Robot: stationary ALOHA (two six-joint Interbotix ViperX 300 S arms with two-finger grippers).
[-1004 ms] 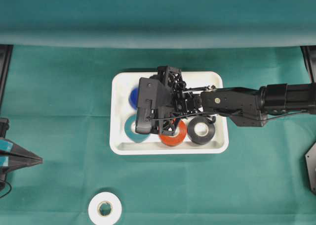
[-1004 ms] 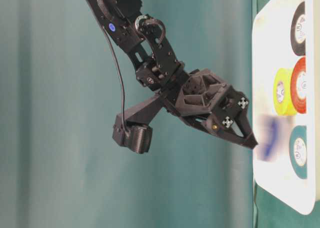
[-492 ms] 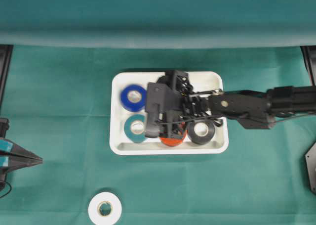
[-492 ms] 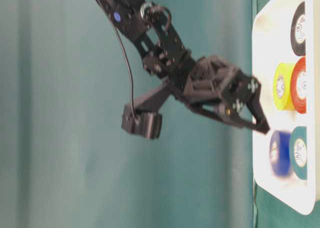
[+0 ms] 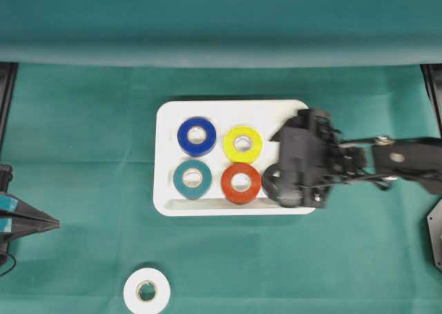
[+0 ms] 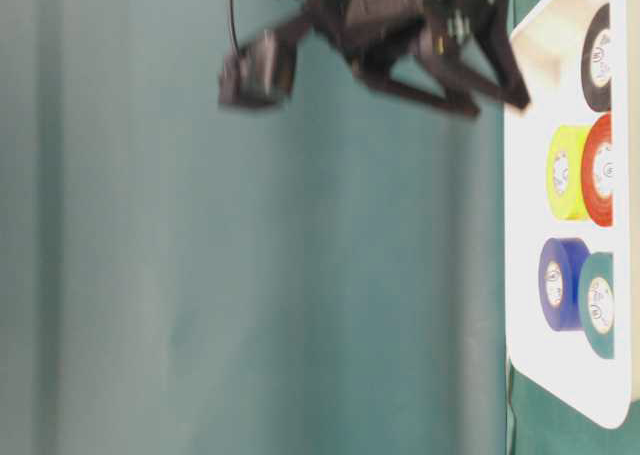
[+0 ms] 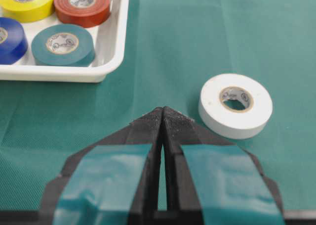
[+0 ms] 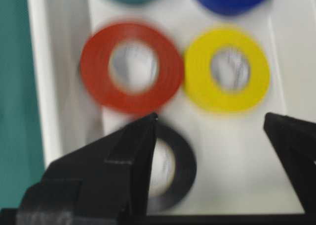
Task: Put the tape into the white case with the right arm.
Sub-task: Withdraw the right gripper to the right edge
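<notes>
Landmark: white case (image 5: 164, 114).
Case contents: blue roll (image 5: 197, 136), yellow roll (image 5: 242, 143), teal roll (image 5: 193, 179), red roll (image 5: 240, 183), black roll (image 5: 271, 182); one slot looks free.
Remaining tape: white roll (image 5: 146, 290) lies flat on the cloth outside the case, off its teal-roll corner.
Right gripper (image 8: 212, 136): jaws spread, empty, above the case's black-roll end, well apart from the white roll.
Left gripper (image 7: 162, 117): pressed together, nearer that roll.

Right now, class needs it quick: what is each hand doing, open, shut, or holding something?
Left hand: shut, holding nothing.
Right hand: open, holding nothing, above the case.
</notes>
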